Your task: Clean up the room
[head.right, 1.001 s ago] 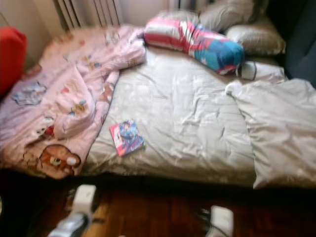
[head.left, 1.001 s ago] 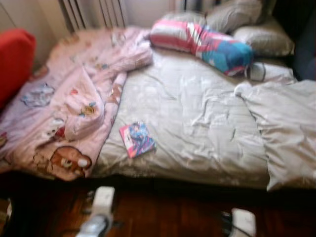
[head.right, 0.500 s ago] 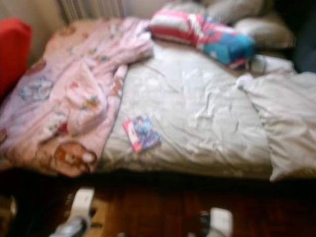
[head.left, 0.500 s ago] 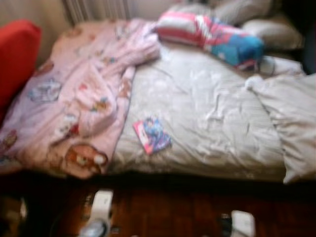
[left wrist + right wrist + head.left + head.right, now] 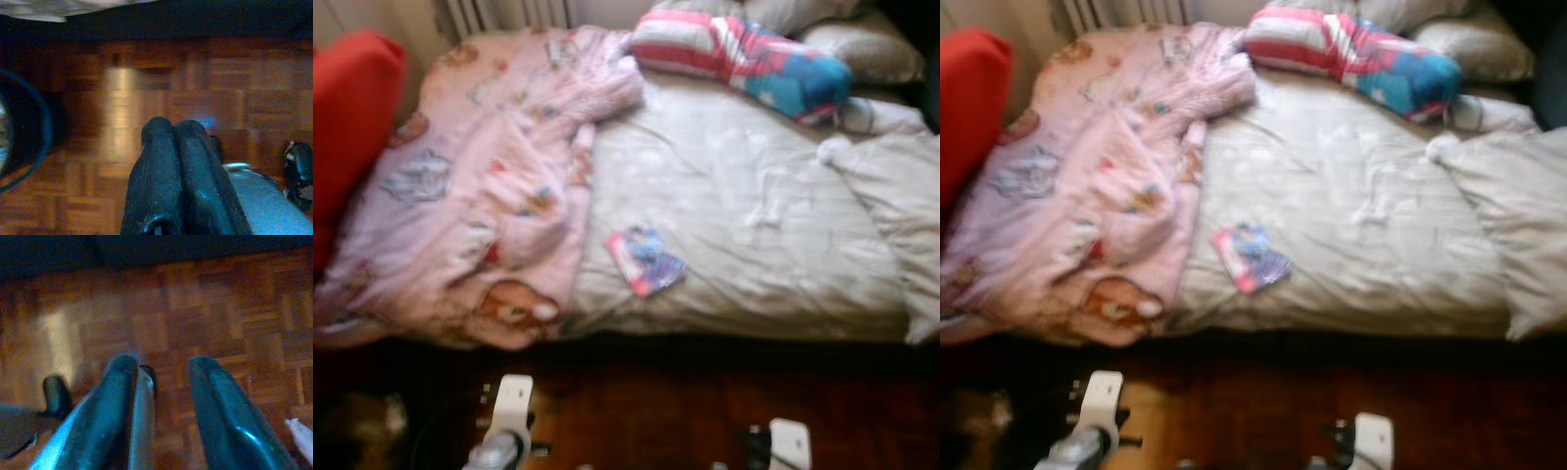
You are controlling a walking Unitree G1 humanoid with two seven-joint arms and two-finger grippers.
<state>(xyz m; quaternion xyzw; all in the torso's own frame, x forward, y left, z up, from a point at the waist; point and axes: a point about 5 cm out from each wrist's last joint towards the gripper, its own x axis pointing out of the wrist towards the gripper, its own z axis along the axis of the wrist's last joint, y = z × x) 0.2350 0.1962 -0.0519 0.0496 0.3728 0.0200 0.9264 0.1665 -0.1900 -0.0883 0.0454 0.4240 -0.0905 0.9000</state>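
Observation:
A small colourful book [image 5: 646,260] lies near the front edge of a bed covered by a grey duvet [image 5: 754,215]. A crumpled pink cartoon blanket [image 5: 480,186] covers the bed's left half. A striped red, white and blue pillow [image 5: 744,54] lies at the head, with grey pillows [image 5: 862,49] behind it. Both arms hang low over the floor in front of the bed, the left arm [image 5: 504,431] and the right arm [image 5: 788,446]. The left gripper [image 5: 174,126] is shut with nothing in it. The right gripper [image 5: 164,364] is open and holds nothing.
Dark parquet floor [image 5: 146,93] runs along the bed's front edge. A red cushion-like thing [image 5: 347,117] stands at the bed's left. Curtains are behind the bed. A dark round rim [image 5: 29,132] sits beside the left gripper.
The whole picture has shifted rightward, so the camera has turned left; the view is blurred. The book, blanket and pillows lie as before. Both arms still hang low.

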